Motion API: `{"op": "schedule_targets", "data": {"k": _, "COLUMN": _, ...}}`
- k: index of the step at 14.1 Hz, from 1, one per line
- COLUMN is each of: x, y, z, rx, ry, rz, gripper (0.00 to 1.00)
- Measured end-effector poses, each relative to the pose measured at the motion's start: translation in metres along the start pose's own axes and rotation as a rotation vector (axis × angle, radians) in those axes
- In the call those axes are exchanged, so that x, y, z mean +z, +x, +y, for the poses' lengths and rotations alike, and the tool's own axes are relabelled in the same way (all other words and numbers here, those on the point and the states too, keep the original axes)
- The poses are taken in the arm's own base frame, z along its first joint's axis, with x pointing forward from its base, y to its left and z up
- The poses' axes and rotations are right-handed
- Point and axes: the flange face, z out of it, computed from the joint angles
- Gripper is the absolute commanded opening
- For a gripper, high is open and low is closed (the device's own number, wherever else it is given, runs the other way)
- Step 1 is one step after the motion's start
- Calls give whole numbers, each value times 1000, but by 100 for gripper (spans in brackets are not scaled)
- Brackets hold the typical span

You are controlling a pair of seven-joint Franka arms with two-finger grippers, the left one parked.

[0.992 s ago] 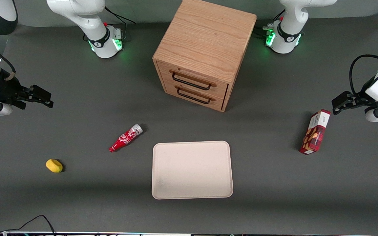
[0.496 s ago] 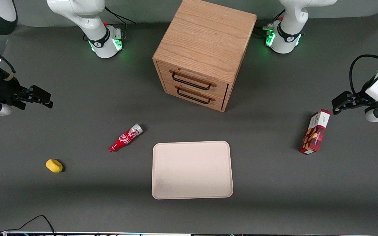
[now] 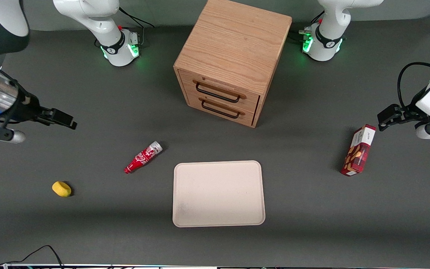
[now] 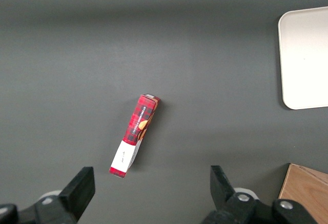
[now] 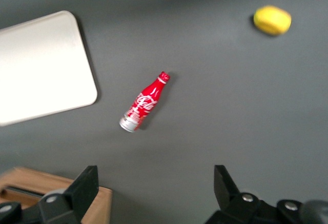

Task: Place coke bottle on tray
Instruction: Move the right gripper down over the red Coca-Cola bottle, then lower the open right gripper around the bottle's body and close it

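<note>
Bottle: red, white script, lying on its side on the table, silver base end pointing toward the cabinet, neck toward the front camera; just beside the tray but apart from it, on the side toward the working arm's end. Tray: beige, flat on the table, in front of the cabinet's two drawers, nothing on it. Gripper: above the table toward the working arm's end, well apart from the bottle and farther from the front camera than it; fingers spread wide, holding nothing. Yellow object: on the table, nearer the front camera than the bottle. Snack box: toward the parked arm's end.
</note>
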Motion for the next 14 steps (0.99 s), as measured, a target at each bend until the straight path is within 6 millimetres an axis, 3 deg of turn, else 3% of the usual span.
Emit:
{"op": "schedule_targets", "data": {"k": 5, "x": 74, "y": -21, "z": -77, "rx": 325, "ry": -80, "rz": -54, "gripper": 100}}
{"op": "schedule_targets", "data": {"k": 7, "x": 114, "y": -25, "z": -96, "rx": 402, "ry": -122, "rz": -48, "gripper": 100}}
{"op": "schedule_targets", "data": {"k": 11, "x": 200, "y": -24, "z": -85, "rx": 489, "ry": -119, "rz": -28, "gripper": 100}}
{"op": "schedule_targets", "data": {"k": 14, "x": 249, "y": -31, "z": -71, "rx": 539, "ry": -100, "rz": -16, "gripper": 100}}
